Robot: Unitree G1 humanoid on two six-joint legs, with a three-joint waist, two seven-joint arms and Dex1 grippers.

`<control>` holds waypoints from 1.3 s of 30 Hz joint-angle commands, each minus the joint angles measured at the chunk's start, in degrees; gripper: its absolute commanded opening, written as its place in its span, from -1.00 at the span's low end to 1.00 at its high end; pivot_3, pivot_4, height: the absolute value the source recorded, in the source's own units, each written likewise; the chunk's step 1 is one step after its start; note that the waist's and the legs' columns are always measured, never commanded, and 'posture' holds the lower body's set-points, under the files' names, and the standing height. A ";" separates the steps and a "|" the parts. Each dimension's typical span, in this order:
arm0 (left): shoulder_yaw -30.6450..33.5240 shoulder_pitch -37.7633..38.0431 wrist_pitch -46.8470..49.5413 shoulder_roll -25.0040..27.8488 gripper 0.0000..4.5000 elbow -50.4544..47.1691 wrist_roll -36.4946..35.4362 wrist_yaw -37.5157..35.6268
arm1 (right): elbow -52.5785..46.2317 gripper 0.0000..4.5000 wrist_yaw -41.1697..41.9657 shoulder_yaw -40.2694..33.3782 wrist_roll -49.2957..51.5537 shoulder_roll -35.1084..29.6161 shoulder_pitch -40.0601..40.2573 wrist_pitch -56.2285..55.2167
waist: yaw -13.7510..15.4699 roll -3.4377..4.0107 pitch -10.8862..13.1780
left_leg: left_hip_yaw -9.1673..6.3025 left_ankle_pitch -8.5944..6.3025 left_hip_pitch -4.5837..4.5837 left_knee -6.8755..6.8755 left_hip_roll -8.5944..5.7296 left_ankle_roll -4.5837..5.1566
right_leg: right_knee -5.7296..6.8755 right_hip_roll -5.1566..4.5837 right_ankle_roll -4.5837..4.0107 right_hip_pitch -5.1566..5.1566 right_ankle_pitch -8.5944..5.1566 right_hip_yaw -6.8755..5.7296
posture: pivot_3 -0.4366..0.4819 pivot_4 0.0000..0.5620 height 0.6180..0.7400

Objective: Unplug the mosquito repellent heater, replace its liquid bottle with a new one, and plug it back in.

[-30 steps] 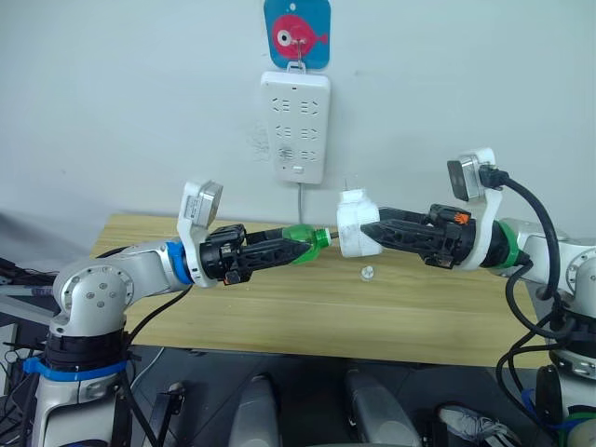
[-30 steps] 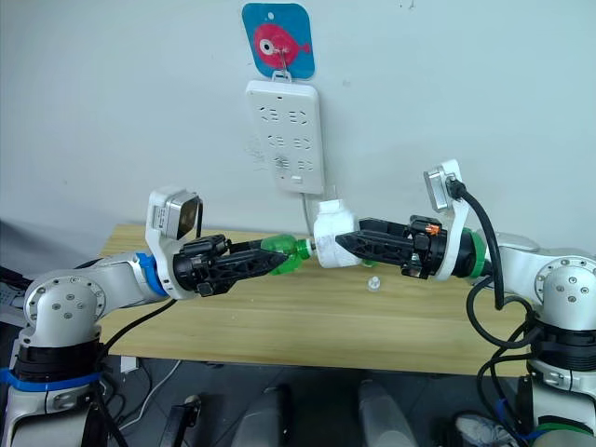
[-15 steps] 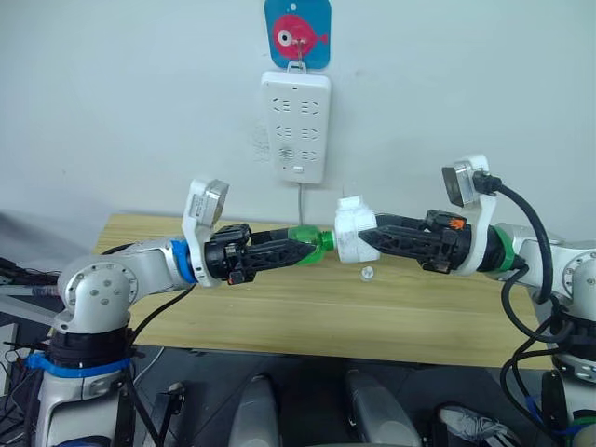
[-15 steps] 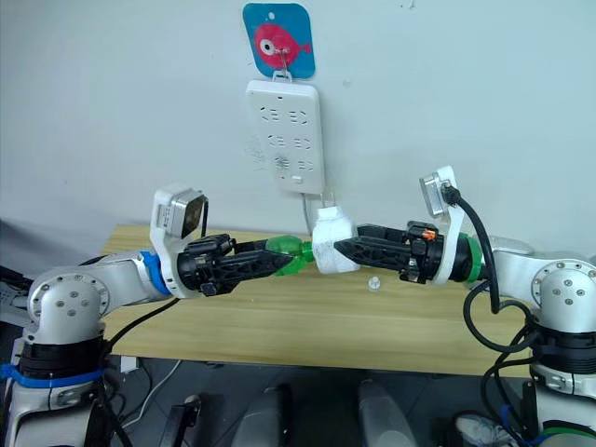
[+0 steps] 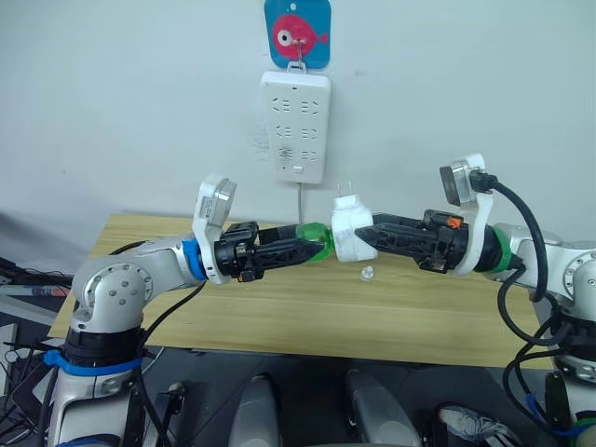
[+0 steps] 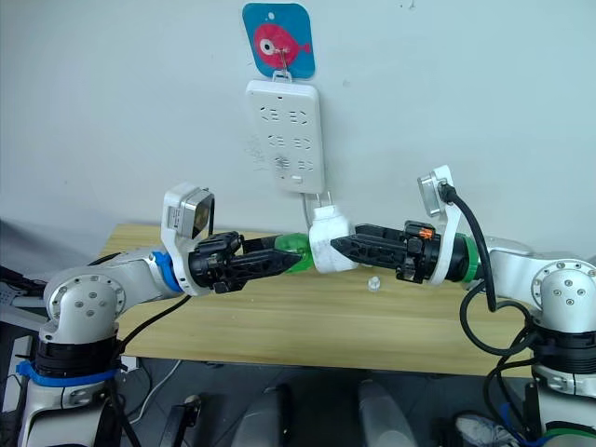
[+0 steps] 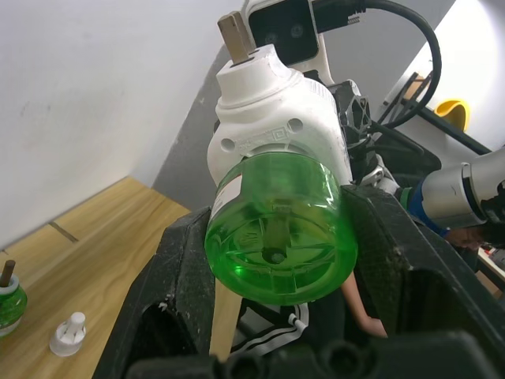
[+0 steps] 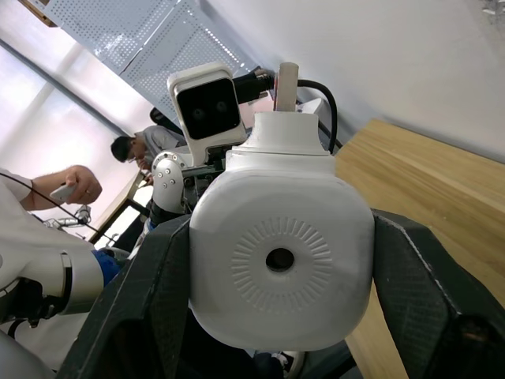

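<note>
Above the desk, left hand pinching the new bottle seats it into the unplugged mosquito repellent heater clamped by right hand; plugging remains.

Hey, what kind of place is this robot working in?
Likely a robotics lab or test room: a wooden table against a bare wall, a wall power strip, and people working nearby.
</note>
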 commanded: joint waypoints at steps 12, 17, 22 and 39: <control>-1.11 -0.91 -5.20 -5.16 0.03 -1.60 2.50 2.24 | -5.03 1.00 3.92 5.70 0.53 -6.92 -0.90 2.57 | 0.04 -0.01 0.01 | -0.01 0.00 -0.01 0.07 0.00 0.00 | 0.00 0.00 0.00 0.01 0.00 0.00 | -0.34 -0.21 0.65; 0.24 -1.95 -5.42 -6.79 0.03 -0.01 1.98 4.39 | -15.98 1.00 19.69 6.20 -14.55 -15.33 6.18 -1.67 | 0.25 -0.01 0.01 | -0.05 0.00 -0.03 0.06 0.00 0.01 | -0.03 0.00 0.01 0.01 0.00 -0.05 | -0.34 -0.21 0.65; 0.57 -2.74 -2.34 -5.62 0.03 0.61 -0.26 3.20 | -15.07 0.84 29.93 6.30 -31.21 -19.15 14.82 -13.51 | 0.18 -0.02 0.02 | -0.05 -0.02 -0.03 0.10 0.00 0.03 | -0.08 0.00 0.02 0.04 -0.01 -0.07 | -0.37 -0.22 0.65; -0.38 -4.15 3.84 -2.39 0.03 1.01 -3.30 0.24 | -3.85 -1.00 38.41 14.55 -46.15 -4.40 0.00 -22.73 | -1.07 0.01 0.10 | -0.05 -0.02 0.00 0.10 0.00 0.03 | -0.02 -0.01 0.11 0.05 0.18 -0.04 | -0.37 -0.22 0.65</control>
